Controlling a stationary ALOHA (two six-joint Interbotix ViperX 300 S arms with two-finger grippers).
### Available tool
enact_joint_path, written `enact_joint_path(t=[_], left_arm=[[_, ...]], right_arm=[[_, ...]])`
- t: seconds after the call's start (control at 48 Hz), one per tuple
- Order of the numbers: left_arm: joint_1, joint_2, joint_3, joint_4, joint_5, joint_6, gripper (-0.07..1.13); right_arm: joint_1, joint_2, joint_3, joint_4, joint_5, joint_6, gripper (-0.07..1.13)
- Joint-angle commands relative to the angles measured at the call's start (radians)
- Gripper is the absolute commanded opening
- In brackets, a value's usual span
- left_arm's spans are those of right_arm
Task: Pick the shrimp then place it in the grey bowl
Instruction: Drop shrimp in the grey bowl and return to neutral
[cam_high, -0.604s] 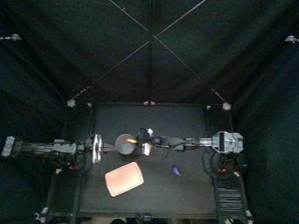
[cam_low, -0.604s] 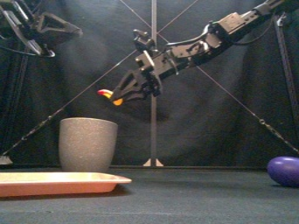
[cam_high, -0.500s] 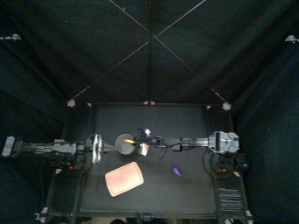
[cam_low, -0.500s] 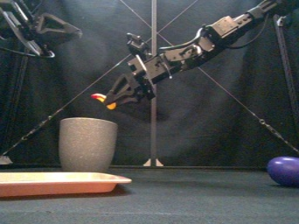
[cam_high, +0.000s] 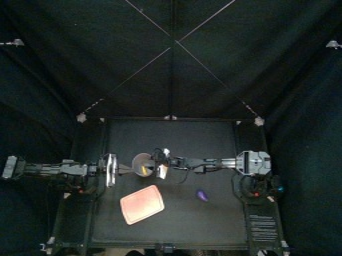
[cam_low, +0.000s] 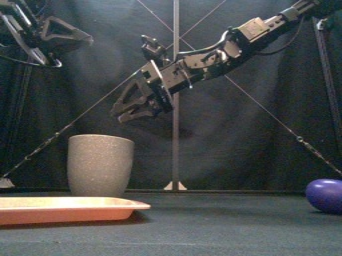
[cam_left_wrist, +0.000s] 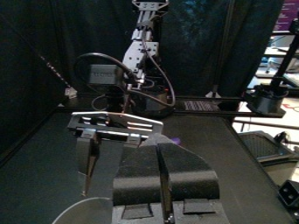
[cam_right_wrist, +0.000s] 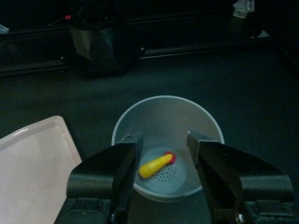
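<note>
Right gripper (cam_low: 140, 108) hung above the grey bowl (cam_low: 100, 165), jaws spread and empty; the shrimp (cam_right_wrist: 156, 164) lay inside that bowl; left gripper (cam_left_wrist: 163, 179), pressed together, rested beside it.

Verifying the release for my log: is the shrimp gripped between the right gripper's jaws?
No, the shrimp lies inside the grey bowl, below the right gripper, whose jaws stand apart.

Yellow-red shrimp (cam_right_wrist: 156, 164) inside upright grey bowl (cam_low: 100, 166)

top view overhead, front view level, right wrist close, all share grey bowl (cam_right_wrist: 170, 121)
</note>
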Motion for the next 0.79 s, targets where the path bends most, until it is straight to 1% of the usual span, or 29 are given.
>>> enact_joint_path(t=[0.021, 0.167, 0.354, 0.417, 0.521, 0.625, 0.792], left_arm=[[-0.002, 0.003, -0.012, 0.000, -0.011, 0.002, 0.00], [-0.002, 0.005, -0.014, 0.000, -0.011, 0.002, 0.00], [0.000, 0.003, -0.014, 0.000, -0.011, 0.002, 0.00], [-0.002, 0.003, -0.014, 0.000, -0.011, 0.002, 0.02], [0.000, 0.005, -0.017, 0.000, -0.011, 0.002, 0.07], [0.000, 0.003, -0.017, 0.000, -0.014, 0.002, 0.12], [0.000, 0.005, -0.017, 0.000, -0.020, 0.002, 0.18]], right_arm=[[0.003, -0.066, 0.017, 0.000, -0.017, -0.002, 0.82], [0.006, -0.155, 0.121, 0.014, -0.091, 0.000, 0.82], [0.014, -0.281, 0.298, 0.029, -0.270, 0.000, 0.82], [0.015, -0.325, 0.364, 0.034, -0.342, 0.000, 0.82], [0.017, -0.380, 0.445, 0.044, -0.413, 0.000, 0.82], [0.023, -0.433, 0.515, 0.055, -0.448, 0.000, 0.82], [0.031, -0.495, 0.581, 0.064, -0.460, 0.000, 0.82]])
